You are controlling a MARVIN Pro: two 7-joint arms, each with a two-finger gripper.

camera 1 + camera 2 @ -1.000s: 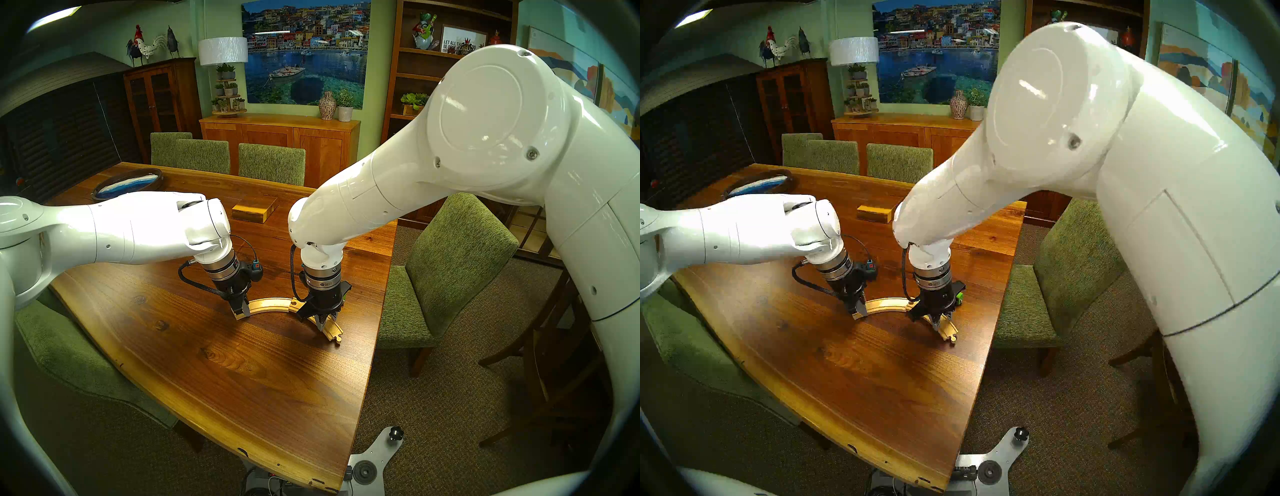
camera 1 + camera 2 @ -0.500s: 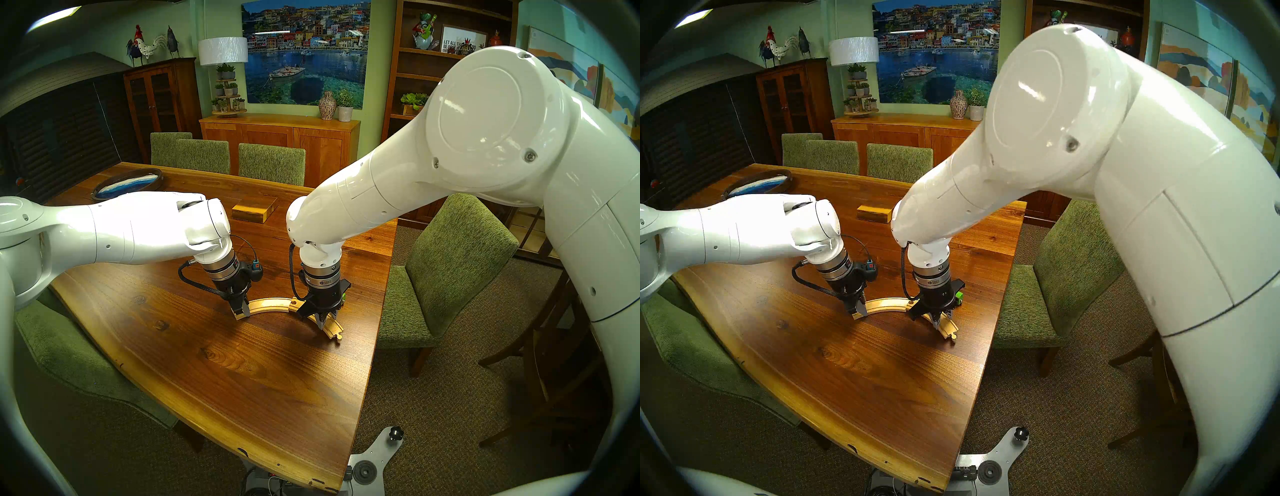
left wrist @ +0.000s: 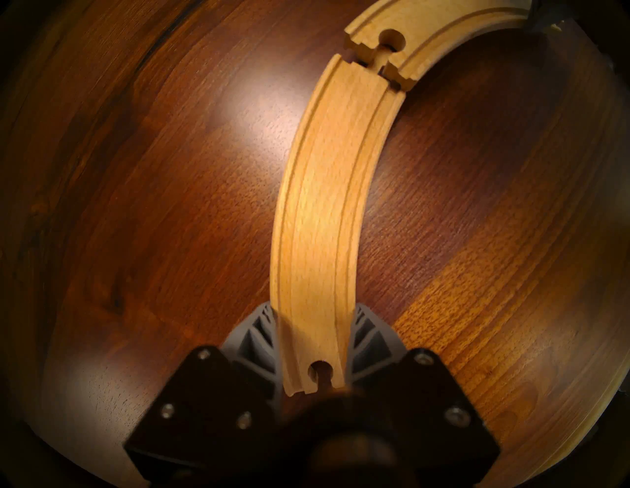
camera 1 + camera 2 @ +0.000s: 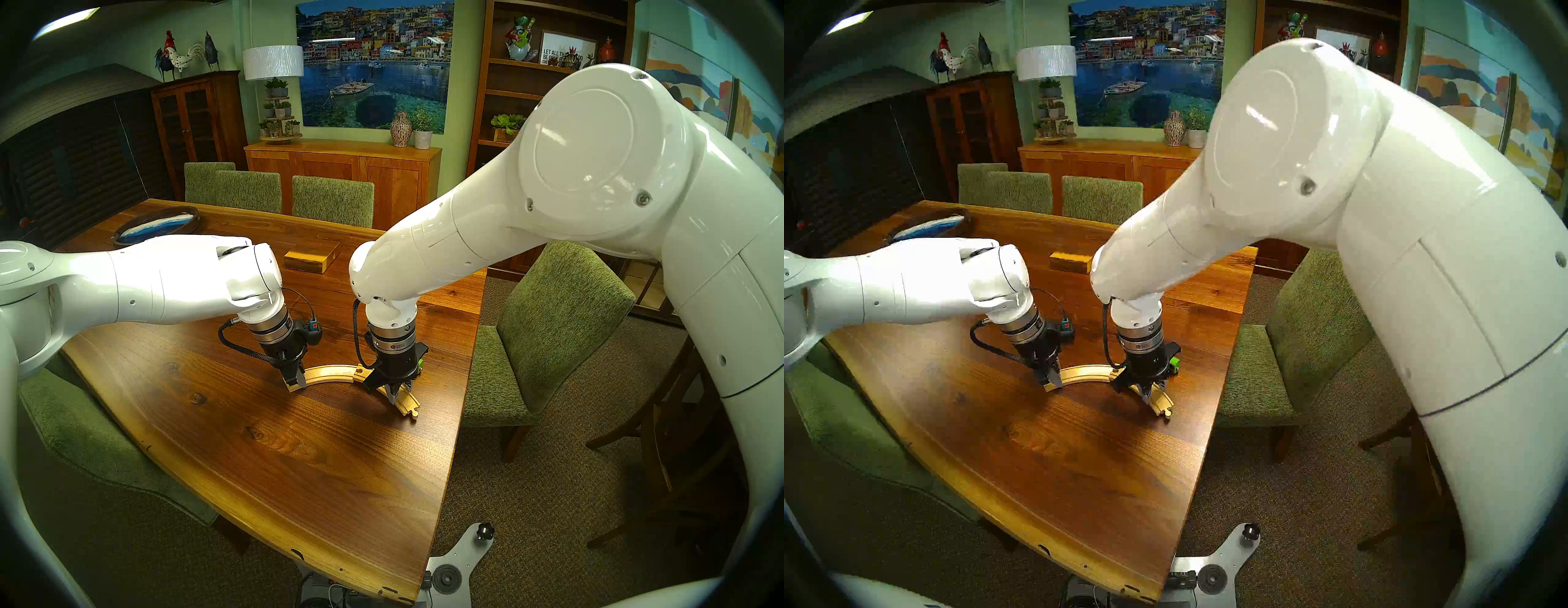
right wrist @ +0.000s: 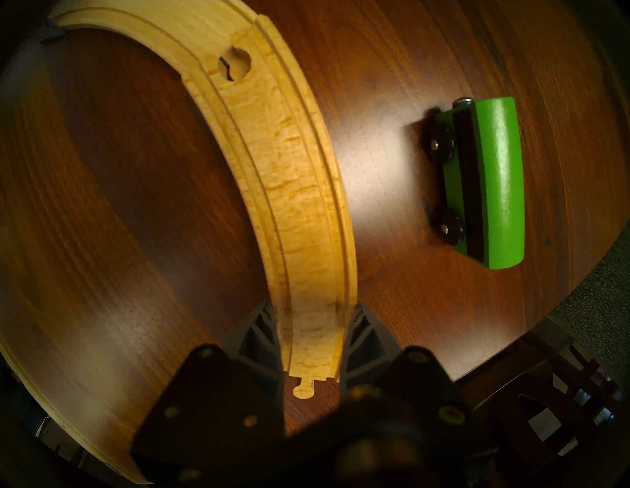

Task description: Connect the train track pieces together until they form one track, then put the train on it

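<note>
The joining step is in hand: the left gripper is clamped on one curved pale grooved wooden track piece, the right gripper on the other, both on the dark wooden table. At the joint, at twelve o'clock in the left wrist view, the peg appears only half seated, so a final level push is judged necessary. The small green block train stands on its wheels at three o'clock of the right piece, well apart.

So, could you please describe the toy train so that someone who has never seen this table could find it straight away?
Start at the long wooden table and find the pale curved track that both grippers clamp near its right edge. Just outside that curve, beside the right gripper, stands the train. It is the only bright green thing on the table: a short block with black wheels.
</note>
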